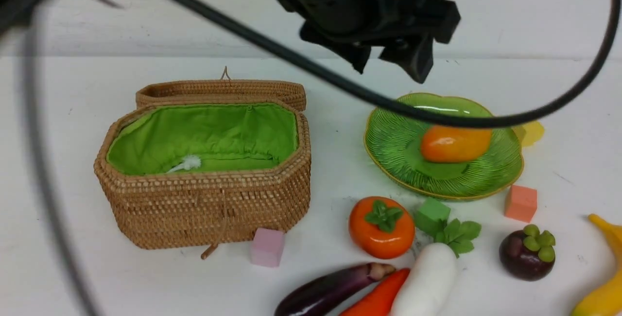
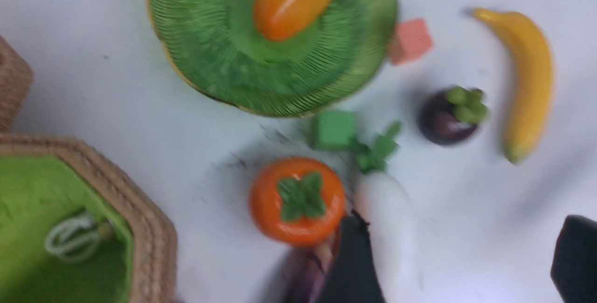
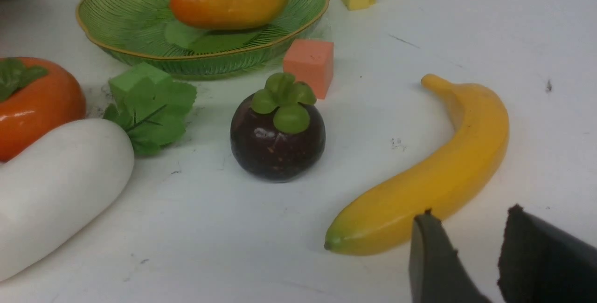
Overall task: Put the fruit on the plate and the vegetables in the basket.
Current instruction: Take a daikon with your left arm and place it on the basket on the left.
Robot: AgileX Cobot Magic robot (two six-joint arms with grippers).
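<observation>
The mango [image 1: 454, 143] lies on the green plate [image 1: 396, 160]. On the table in front of it are the persimmon [image 1: 381, 228], mangosteen [image 1: 527, 253] and banana [image 1: 605, 287], with the white radish [image 1: 427, 282], eggplant [image 1: 330, 289] and long red-orange vegetable [image 1: 379, 299]. The wicker basket [image 1: 209, 199] stands open at the left, holding only its cord. My left gripper [image 1: 391, 70] hangs open and empty high above the table in front of the plate, blurred. My right gripper [image 3: 471, 214] is low beside the banana [image 3: 429, 177], jaws apart with nothing between them; the front view does not show it.
Small foam cubes lie about: pink [image 1: 267, 247] at the basket's front, green [image 1: 431, 215] by the radish leaves, orange [image 1: 521, 202] in front of the plate, yellow [image 1: 529, 132] behind it. A black cable [image 1: 291, 58] crosses the front view.
</observation>
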